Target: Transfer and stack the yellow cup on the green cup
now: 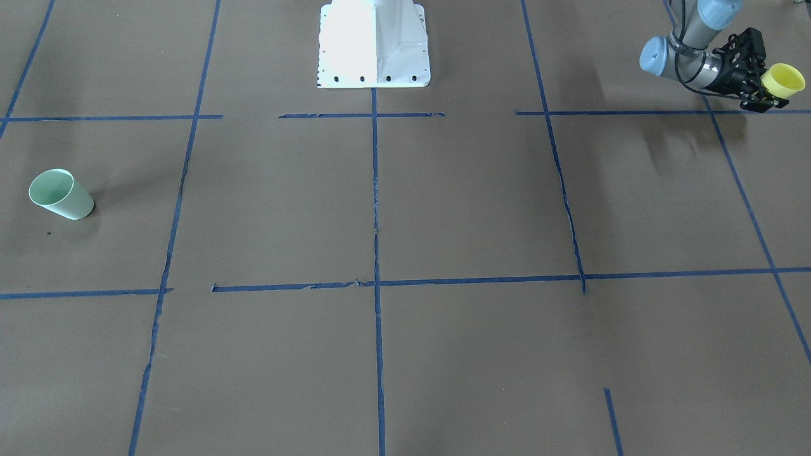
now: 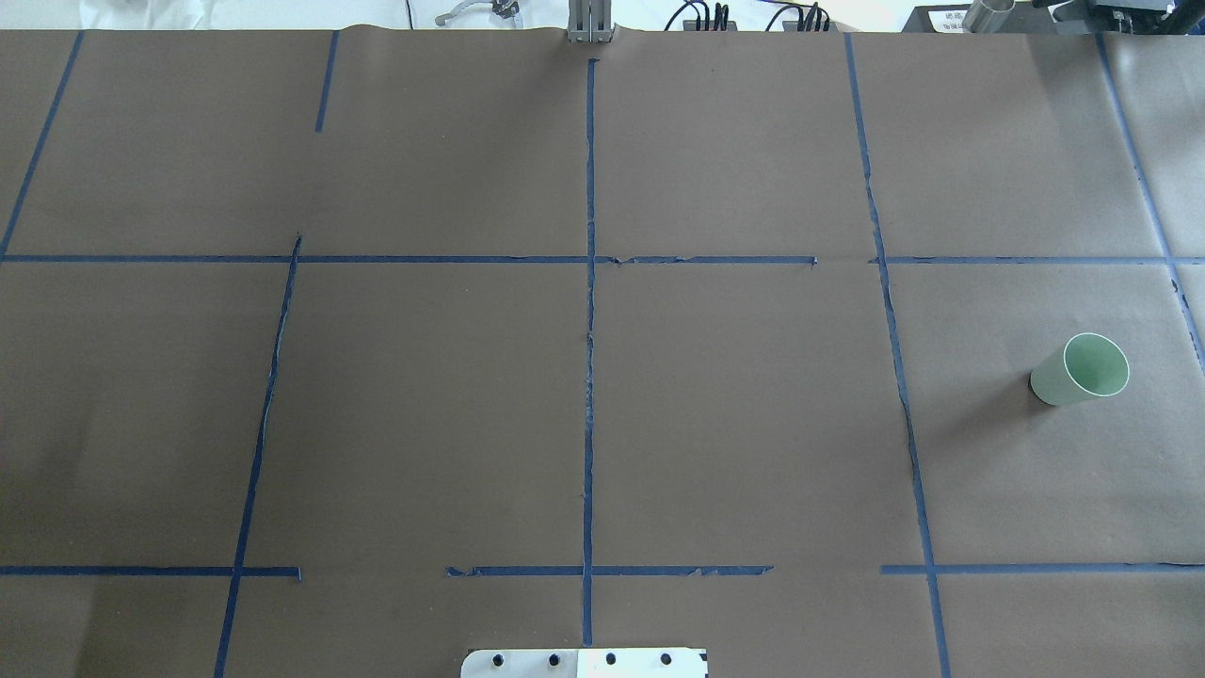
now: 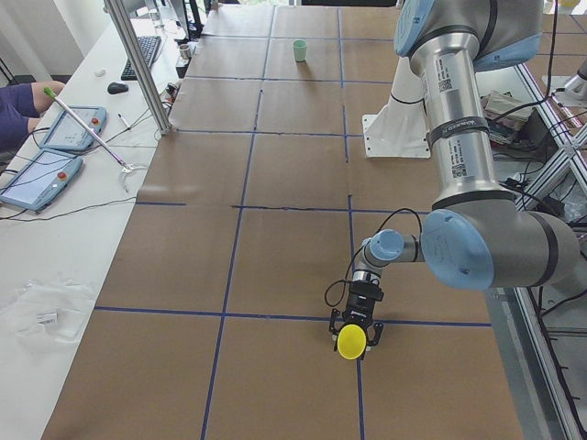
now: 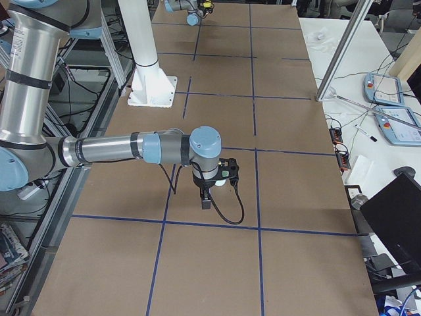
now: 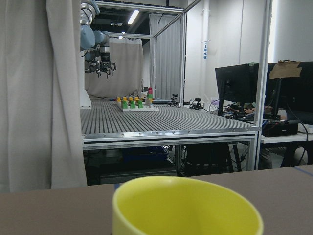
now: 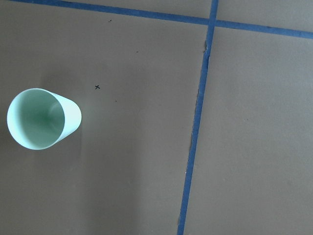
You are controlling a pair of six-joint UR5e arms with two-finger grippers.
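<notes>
The yellow cup (image 1: 784, 80) is held in my left gripper (image 1: 763, 85), which is shut on it. The cup lies tipped sideways with its mouth facing the wrist, low over the brown table at its left end. It shows in the exterior left view (image 3: 350, 342), and its rim fills the bottom of the left wrist view (image 5: 188, 205). The green cup (image 1: 60, 194) stands upright at the table's other end (image 2: 1081, 369). It sits at the left of the right wrist view (image 6: 43, 119). My right gripper (image 4: 206, 201) shows only in the exterior right view, and it is open.
The white robot base (image 1: 374, 44) stands at the middle of the robot's side. Blue tape lines (image 1: 375, 190) divide the brown paper into squares. A side table with tablets (image 3: 55, 137) and a metal post (image 3: 138, 64) stand across from the robot.
</notes>
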